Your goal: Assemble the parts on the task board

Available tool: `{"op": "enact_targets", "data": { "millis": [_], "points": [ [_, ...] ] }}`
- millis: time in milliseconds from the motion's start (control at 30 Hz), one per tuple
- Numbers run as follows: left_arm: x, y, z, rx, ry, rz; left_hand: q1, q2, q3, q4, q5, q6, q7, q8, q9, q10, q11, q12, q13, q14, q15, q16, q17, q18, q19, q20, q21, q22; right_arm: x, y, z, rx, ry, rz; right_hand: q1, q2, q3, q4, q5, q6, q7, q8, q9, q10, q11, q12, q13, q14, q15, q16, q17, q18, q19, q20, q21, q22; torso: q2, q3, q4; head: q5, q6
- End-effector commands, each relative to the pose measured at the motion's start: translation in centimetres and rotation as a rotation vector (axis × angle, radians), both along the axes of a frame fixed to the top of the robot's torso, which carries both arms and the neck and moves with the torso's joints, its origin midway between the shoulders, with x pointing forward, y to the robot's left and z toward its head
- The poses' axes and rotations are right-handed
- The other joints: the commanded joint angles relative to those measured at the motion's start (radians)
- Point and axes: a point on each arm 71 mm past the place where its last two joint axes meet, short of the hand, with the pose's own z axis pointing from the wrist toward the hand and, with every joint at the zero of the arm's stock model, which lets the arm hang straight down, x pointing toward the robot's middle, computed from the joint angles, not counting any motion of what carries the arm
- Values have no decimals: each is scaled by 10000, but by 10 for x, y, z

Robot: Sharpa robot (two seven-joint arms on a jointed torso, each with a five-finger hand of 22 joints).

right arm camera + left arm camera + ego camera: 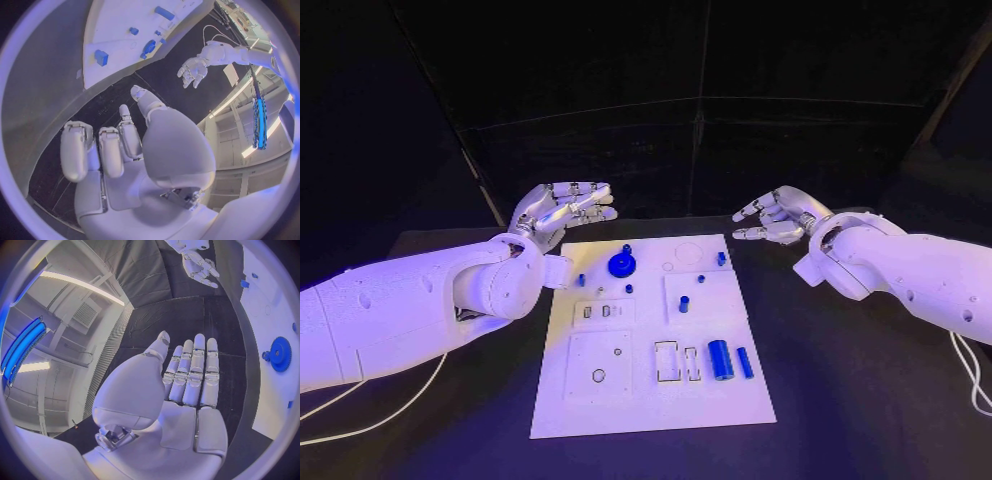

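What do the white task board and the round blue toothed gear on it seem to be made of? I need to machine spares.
White task board: looks like matte plastic or painted plate; flat, even, with no glare and cut-out recesses.
Round blue toothed gear: probably moulded or printed plastic; uniform saturated colour with no metallic shine. Neither can be confirmed by sight.

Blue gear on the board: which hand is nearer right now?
Left. The left hand hovers open just beyond the board's far left corner, close to the blue gear. The right hand, also holding nothing, sits off the far right corner, farther away.
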Motion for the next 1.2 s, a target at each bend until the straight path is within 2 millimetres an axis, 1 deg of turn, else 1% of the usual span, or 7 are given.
{"op": "enact_targets", "data": {
  "millis": [33,133,267,367,600,800,1200],
  "points": [
    [0,-3,0,-83,-12,-196,53,23,-14,-45,38,37,42,-33,-15,60,17,-38,-12,17,59,-43,12,143,82,-6,-45,-9,0,8,-6,-1750,-365,297,-58,49,-95,-4,-28,-111,5,-45,-5,-316,38,-171,-221,1040,103,143,2626,-127,313,54,194,1023,24,42,8,-11,2],
    [0,-3,-1,-88,7,-219,44,26,-15,-43,38,40,43,-37,-14,66,17,-44,-11,21,60,-48,14,143,84,-6,-49,-12,-1,14,-12,-2405,-437,504,-31,60,-151,-7,-117,-221,16,-111,-18,-338,56,-138,-164,1040,124,143,2626,-197,485,77,370,1387,24,50,-1,-14,-22],
    [0,-4,-2,-90,27,-234,44,26,-15,-43,38,40,43,-37,-14,66,17,-44,-11,21,60,-48,14,143,84,-6,-49,-12,-2,21,-19,-3066,-506,702,-11,80,-234,2,-286,-283,41,-157,-13,-17,79,183,290,1040,150,143,2626,-251,615,102,498,1662,24,32,-3,-42,-38],
    [0,-5,-2,-92,36,-246,44,26,-15,-43,38,40,43,-37,-14,66,17,-44,-11,21,60,-48,14,143,84,-6,-49,-12,-2,23,-23,-3309,-478,750,-2,86,-271,8,-345,-326,60,-187,-16,79,96,278,426,1040,164,143,2626,-262,639,115,523,1715,23,34,10,-39,-64],
    [1,-7,-3,-98,58,-283,44,26,-15,-43,38,40,43,-37,-14,66,17,-44,-11,21,60,-48,14,143,84,-6,-49,-12,0,27,-30,-3597,-255,847,15,109,-315,21,-423,-427,95,-249,-25,104,128,314,475,1040,193,143,2626,-269,653,139,541,1752,22,41,16,-42,-110],
    [1,-7,-4,-98,77,-296,40,29,-15,-43,38,43,44,-41,-14,72,17,-50,-10,24,60,-52,15,144,87,-5,-53,-15,2,29,-35,-3724,-43,807,31,151,-366,52,-492,-577,139,-331,-32,63,168,293,451,1040,230,143,2626,-274,662,175,556,1781,18,38,5,12,-138],
    [1,-8,-4,-96,97,-306,36,29,-15,-43,38,42,46,-47,-14,74,18,-57,-10,25,60,-57,17,144,88,-5,-57,-18,6,34,-40,-3756,3,875,142,375,-310,70,-487,-581,168,-321,-2,-202,198,65,150,1040,264,143,2626,-213,513,222,442,1500,13,30,15,17,-175]
  ]
}}
